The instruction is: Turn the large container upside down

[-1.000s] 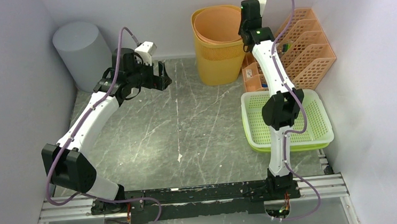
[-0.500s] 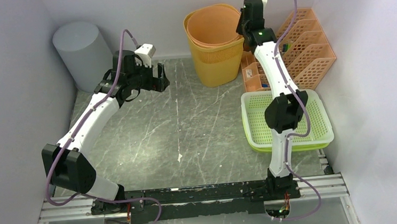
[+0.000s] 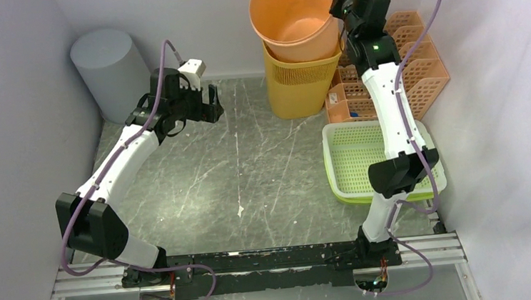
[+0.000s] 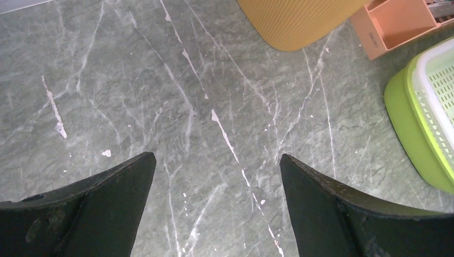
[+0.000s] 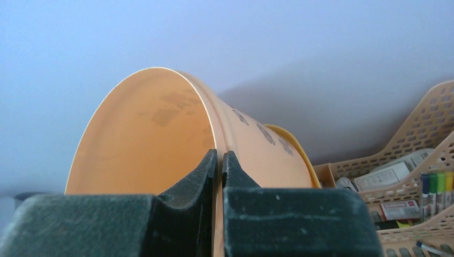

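My right gripper is clenched on the rim of the orange bin. The bin is raised and tilted at 12 o'clock, with its lower part inside the yellow basket. My left gripper, at 10 o'clock, stands spread above the table.

Overhead looks down; close wrist views both catch the yellow basket.

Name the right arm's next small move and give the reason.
Probably lift straight up a little. The right gripper is shut on the rim of the orange bucket, whose bottom looks nested in the yellow basket; it likely needs to clear that before tipping over.
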`<action>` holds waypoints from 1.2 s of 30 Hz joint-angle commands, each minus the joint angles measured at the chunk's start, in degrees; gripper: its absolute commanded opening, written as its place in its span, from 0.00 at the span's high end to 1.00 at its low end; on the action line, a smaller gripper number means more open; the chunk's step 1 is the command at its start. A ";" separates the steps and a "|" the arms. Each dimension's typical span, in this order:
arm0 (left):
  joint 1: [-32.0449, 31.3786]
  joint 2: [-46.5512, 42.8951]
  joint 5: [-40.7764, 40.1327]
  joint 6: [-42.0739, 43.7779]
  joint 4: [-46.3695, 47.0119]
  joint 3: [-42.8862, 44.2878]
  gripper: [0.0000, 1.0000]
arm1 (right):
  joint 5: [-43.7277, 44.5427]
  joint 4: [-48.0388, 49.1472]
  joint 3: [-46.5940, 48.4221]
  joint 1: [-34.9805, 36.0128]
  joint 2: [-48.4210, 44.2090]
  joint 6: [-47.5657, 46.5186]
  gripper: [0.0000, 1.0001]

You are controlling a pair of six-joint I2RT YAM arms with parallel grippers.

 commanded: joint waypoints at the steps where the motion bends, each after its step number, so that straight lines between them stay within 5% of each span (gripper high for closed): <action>1: 1.37 -0.82 -2.20 1.03 -0.86 1.53 0.01 | -1.24 4.97 2.17 -0.06 -3.12 2.16 1.00; 14: 4.96 -0.14 -4.16 2.22 -2.50 6.84 0.00 | -3.15 6.09 0.65 -0.09 -13.90 1.15 1.00; 29: 7.71 1.38 -3.99 1.55 -2.58 11.04 0.01 | -15.14 0.36 2.85 -0.07 -22.56 5.05 1.00; 36: 7.82 1.55 -1.11 0.10 -0.96 10.24 0.01 | -15.98 -2.79 -14.83 -0.11 -30.89 8.29 1.00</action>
